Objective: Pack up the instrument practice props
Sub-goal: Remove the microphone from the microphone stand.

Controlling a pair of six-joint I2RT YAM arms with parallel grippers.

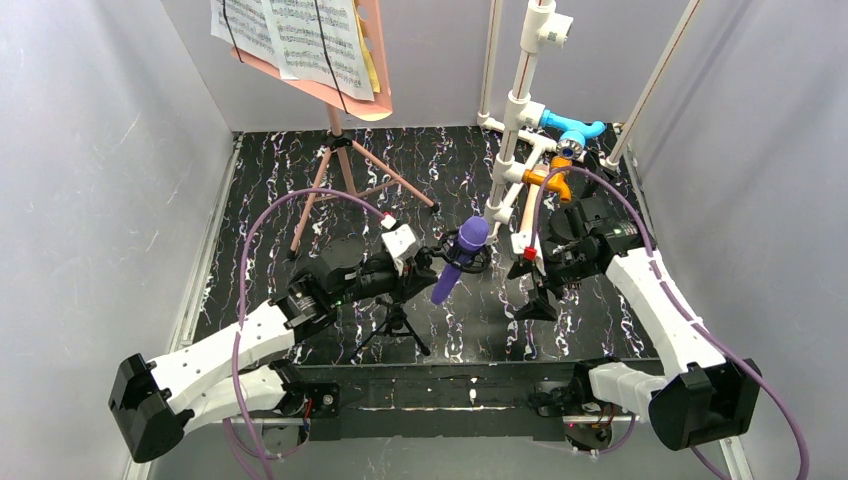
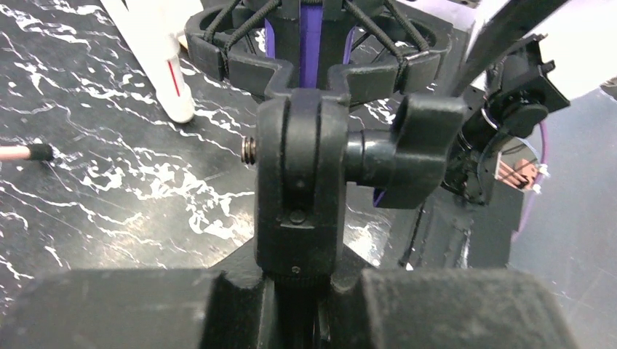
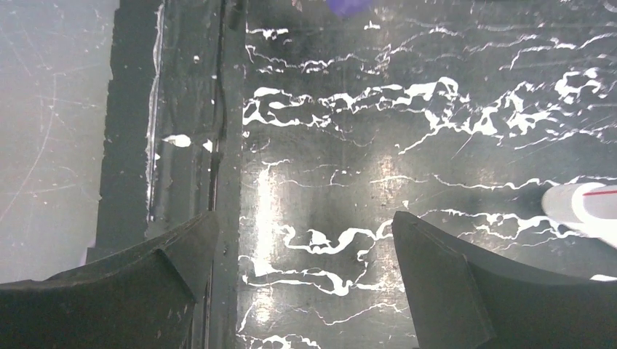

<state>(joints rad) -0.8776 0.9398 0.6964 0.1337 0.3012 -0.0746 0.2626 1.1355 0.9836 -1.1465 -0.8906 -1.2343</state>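
on the black marbled desk (image 1: pixel 480 330), left fingers (image 2: pixel 145 305) clamp the small black tripod (image 2: pixel 298 189), steadying its purple microphone (image 1: pixel 460 258); right fingers (image 3: pixel 109 298) gape wide, empty.

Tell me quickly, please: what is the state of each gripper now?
Left gripper: closed on the black stand mount under the purple microphone.
Right gripper: open, holding nothing.

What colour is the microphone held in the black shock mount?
The microphone is purple; the top external view shows it best.
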